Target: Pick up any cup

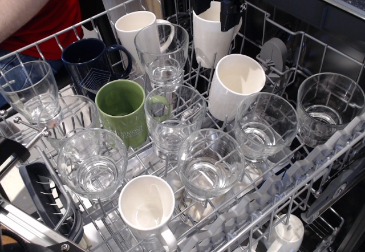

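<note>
Currently, dishwasher rack (319, 166), pulled out, holding cups and glasses:
- Gripper (217, 7), black, at 12 o'clock on the rack, lowered over the cup (208, 38); one finger inside the mouth, one outside, closed on the rim
- Cup: glossy white, straight-sided, upright, back row
- White cup (235, 85), tilted, at 5 o'clock from the gripped cup
- Cream mug (134, 32), back left, behind a tall glass (162, 55)
- Navy mug (94, 64), at 9 o'clock from that glass
- Green mug (121, 110), centre left, touching a glass (174, 118)
- White mug (147, 206), front edge, at 6 o'clock
- Further glasses, upright: far left (28, 92), front left (91, 162), front centre (210, 163), right (265, 125), far right (328, 106)
- Person in a red shirt (48, 7), beyond the rack at 10 o'clock
</note>
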{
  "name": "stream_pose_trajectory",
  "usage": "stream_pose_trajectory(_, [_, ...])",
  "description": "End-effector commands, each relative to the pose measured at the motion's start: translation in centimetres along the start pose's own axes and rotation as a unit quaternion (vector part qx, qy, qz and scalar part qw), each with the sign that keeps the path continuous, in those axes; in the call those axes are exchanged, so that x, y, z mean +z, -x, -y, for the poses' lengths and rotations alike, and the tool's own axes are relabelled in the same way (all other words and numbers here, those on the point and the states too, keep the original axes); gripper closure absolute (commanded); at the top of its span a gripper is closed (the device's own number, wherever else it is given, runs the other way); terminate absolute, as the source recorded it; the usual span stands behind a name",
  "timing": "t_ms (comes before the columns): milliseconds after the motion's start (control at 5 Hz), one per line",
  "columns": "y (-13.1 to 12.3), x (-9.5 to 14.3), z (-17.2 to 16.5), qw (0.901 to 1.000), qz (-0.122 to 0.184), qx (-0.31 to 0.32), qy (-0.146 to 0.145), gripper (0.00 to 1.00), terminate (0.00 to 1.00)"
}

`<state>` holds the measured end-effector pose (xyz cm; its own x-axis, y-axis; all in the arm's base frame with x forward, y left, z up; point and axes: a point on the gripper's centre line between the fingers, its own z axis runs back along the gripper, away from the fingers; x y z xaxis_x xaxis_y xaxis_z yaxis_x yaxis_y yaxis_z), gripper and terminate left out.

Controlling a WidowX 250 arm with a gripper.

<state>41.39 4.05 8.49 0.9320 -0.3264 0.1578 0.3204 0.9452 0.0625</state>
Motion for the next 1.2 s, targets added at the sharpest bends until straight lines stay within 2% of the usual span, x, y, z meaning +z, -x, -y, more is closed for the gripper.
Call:
stream_pose_trajectory(0, [0.0,0.0,0.0,1.0,0.0,0.0,0.0,0.0,0.0])
stream_pose_trajectory(200, [-0.8,-1.3,0.5,0.999,-0.018,0.038,-0.017,0.0,0.0])
stream_pose_trajectory(800, [-2.1,-6.5,0.6,0.9916,0.002,0.11,-0.067,0.0,0.0])
stream_pose_trajectory(1000, [-2.8,-8.1,0.2,0.9878,0.021,0.129,-0.085,0.0,0.0])
